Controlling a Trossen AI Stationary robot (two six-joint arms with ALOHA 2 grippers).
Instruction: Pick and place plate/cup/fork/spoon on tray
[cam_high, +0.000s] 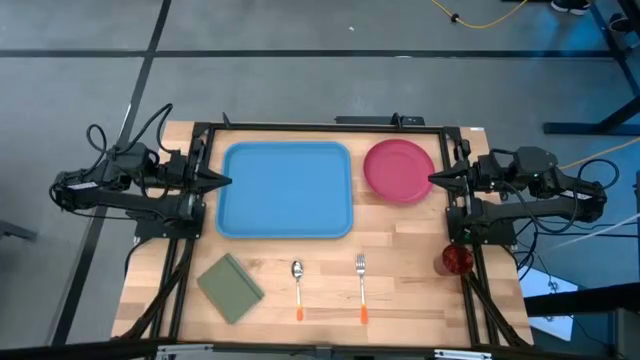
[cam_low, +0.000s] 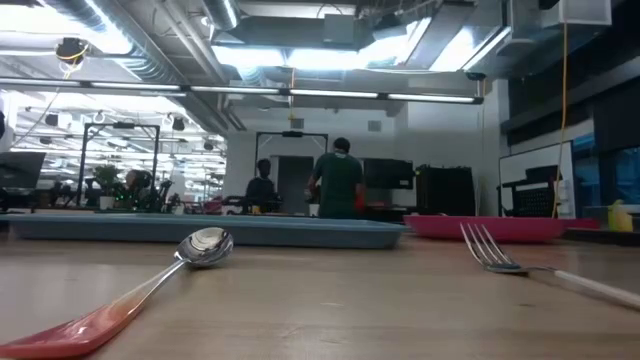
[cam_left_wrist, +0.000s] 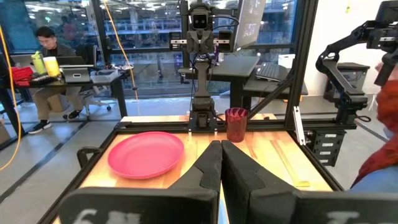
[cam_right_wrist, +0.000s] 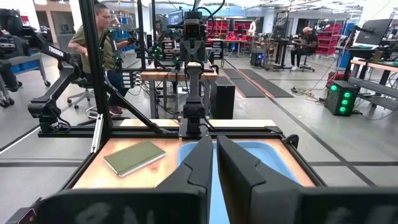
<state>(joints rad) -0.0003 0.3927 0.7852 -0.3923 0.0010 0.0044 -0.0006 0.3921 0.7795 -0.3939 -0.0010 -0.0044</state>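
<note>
My left pincer (cam_high: 228, 181) is pinched shut beside the blue tray (cam_high: 286, 189). My right pincer (cam_high: 432, 178) (nearly closed, holding nothing) points at the pink plate (cam_high: 398, 169).

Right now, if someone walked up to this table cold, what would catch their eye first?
Probably the big light-blue tray lying bare at the table's middle, with the pink-red plate just beside it on the right. Nearer the front edge, the spoon and fork lie side by side, an olive-green pad to their left and the dark red cup at the right edge.
</note>
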